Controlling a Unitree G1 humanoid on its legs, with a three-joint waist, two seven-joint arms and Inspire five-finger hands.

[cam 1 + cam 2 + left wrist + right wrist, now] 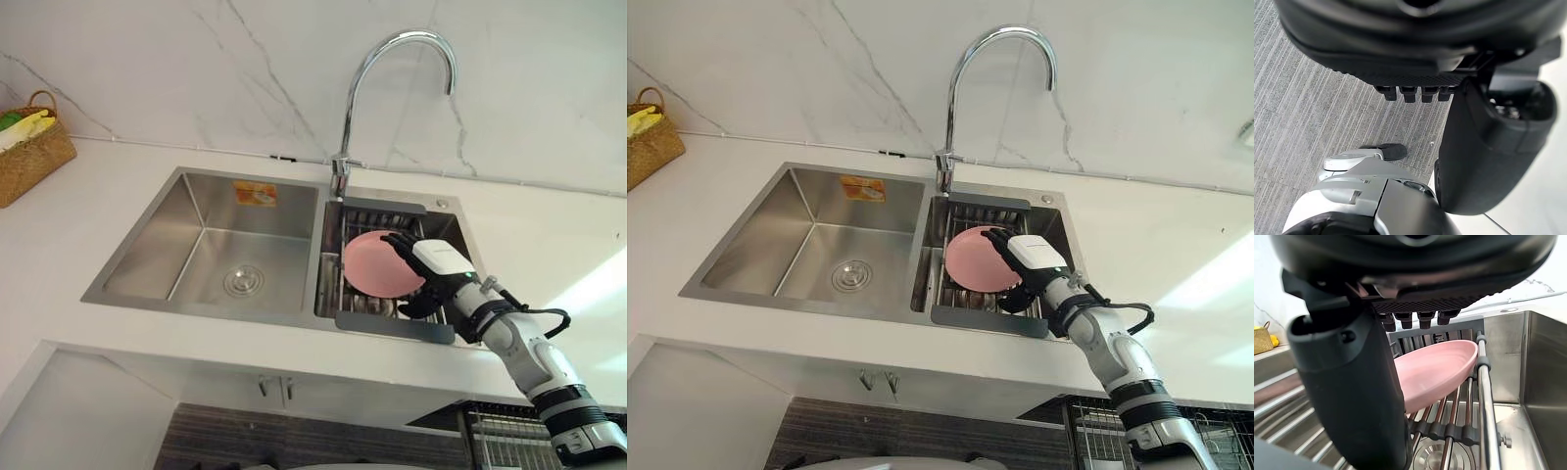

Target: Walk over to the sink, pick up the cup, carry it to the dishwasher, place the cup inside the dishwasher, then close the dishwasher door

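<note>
White marble counter held steel sink (157, 245). Round pink shallow dish (372, 262), not cup, leaned on grey rack (392, 328) in right basin. Right hand (441, 259) was spread around dish edge, not squeezing. Best plan, I think: pinch edge slowly, lift straight up. Left hand (1400, 49) hung loose, empty.

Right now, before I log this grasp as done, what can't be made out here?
Rack beneath the dish: partly covered by it.
Basket: cut off by the eye views' left edge.
</note>
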